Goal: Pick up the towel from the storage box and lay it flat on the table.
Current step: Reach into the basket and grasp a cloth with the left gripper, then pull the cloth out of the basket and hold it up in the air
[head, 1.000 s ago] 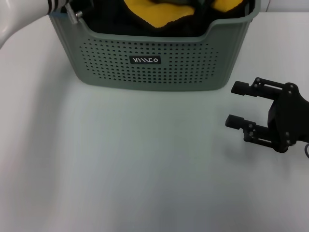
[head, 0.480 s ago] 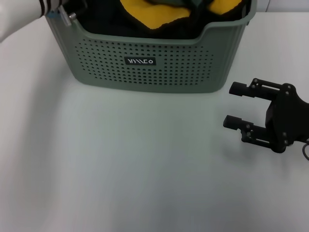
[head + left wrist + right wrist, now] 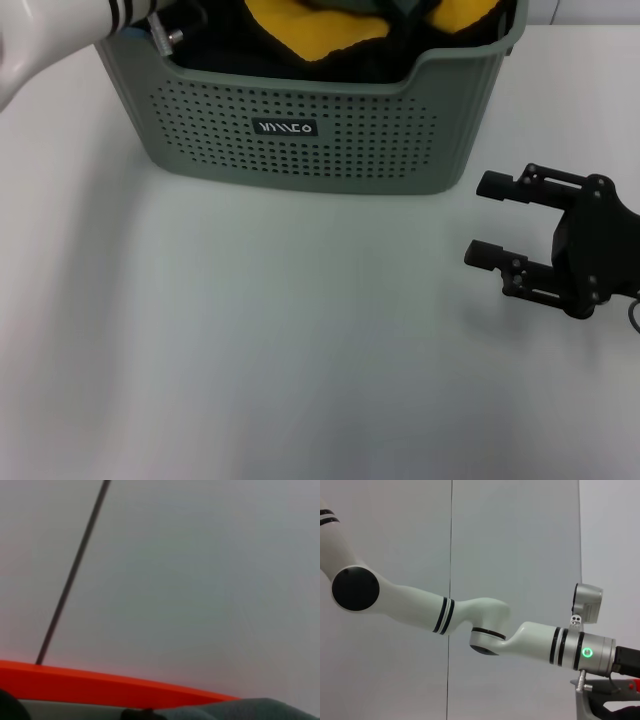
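The storage box [image 3: 300, 160], a sage green perforated basket, stands at the far side of the white table [image 3: 250, 350]. Yellow cloths [image 3: 310, 25] with black trim fill it. A small patch of grey-green cloth, the towel [image 3: 405, 8], shows between them at the picture's top edge. My left arm [image 3: 60, 30] reaches over the box's left rim, and its gripper is above the box, out of the head view. The right wrist view shows that arm's wrist [image 3: 582, 652] above a corner of the box [image 3: 600, 707]. My right gripper [image 3: 490, 218] rests open to the right of the box, holding nothing.
An orange strip [image 3: 100, 685] crosses the left wrist view in front of a plain grey wall. Bare tabletop stretches in front of the box and out to the left.
The storage box has slid slightly to the left. My left wrist has shifted a little further in over the box's rim. The right gripper has not moved.
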### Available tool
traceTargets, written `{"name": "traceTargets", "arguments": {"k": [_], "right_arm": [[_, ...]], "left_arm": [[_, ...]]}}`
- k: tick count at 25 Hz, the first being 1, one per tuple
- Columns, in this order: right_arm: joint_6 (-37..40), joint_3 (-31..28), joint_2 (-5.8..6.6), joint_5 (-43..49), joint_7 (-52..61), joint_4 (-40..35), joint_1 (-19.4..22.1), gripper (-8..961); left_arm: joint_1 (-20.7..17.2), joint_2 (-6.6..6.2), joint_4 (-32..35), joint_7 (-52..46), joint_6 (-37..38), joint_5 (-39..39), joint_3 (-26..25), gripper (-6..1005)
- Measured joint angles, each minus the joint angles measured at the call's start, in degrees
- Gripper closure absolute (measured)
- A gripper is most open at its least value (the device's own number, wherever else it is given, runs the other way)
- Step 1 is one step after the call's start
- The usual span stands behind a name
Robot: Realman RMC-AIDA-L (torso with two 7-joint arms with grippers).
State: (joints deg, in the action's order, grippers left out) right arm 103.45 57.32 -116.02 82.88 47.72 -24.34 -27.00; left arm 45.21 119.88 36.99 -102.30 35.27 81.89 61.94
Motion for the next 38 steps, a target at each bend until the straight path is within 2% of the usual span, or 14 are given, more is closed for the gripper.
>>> {"name": "traceTargets", "arguments": {"k": [9, 13, 18, 20, 25, 32, 34, 38], "right_arm": [[0.07, 0.03, 0.01, 0.0, -0.09, 0.57, 0.19, 333], [0.09, 0.21, 0.0, 0.0, -0.34, 0.62, 0.2, 333], [0.11, 0.35, 0.0, 0.01, -0.47, 0.69, 0.2, 334], [0.12, 0.4, -0.01, 0.01, -0.49, 0.7, 0.16, 334], [0.21, 0.15, -0.08, 0.01, -0.51, 0.7, 0.0, 334], [0.33, 0.15, -0.09, -2.05, -0.53, 0.7, -0.21, 335], [0.62, 0.24, -0.06, -2.9, -0.53, 0.7, -0.29, 335], [1.94, 0.06, 0.02, -3.54, -0.64, 0.68, -0.33, 335]], "left_arm": [[-0.73, 0.04, 0.39, 2.3, 2.75, -4.51, -0.05, 643], [-1.61, 0.04, 0.41, 4.63, 5.28, -7.78, -0.15, 767], [-2.71, -0.21, 0.97, 9.15, 13.54, -11.32, -0.42, 924], [-4.07, -0.17, 2.06, 11.71, 17.62, -14.67, -0.48, 987], [-7.21, -0.43, 3.91, 14.73, 29.5, -22.82, -0.52, 989], [-10.41, -1.36, 6.87, 13.99, 55.2, -28.37, -4.59, 988], [-11.46, -1.9, 8.31, 12.7, 62.01, -29.51, -5.33, 988], [-12.86, -4.34, 11.0, 8.24, 72.33, -30.15, -5.39, 987]]}}
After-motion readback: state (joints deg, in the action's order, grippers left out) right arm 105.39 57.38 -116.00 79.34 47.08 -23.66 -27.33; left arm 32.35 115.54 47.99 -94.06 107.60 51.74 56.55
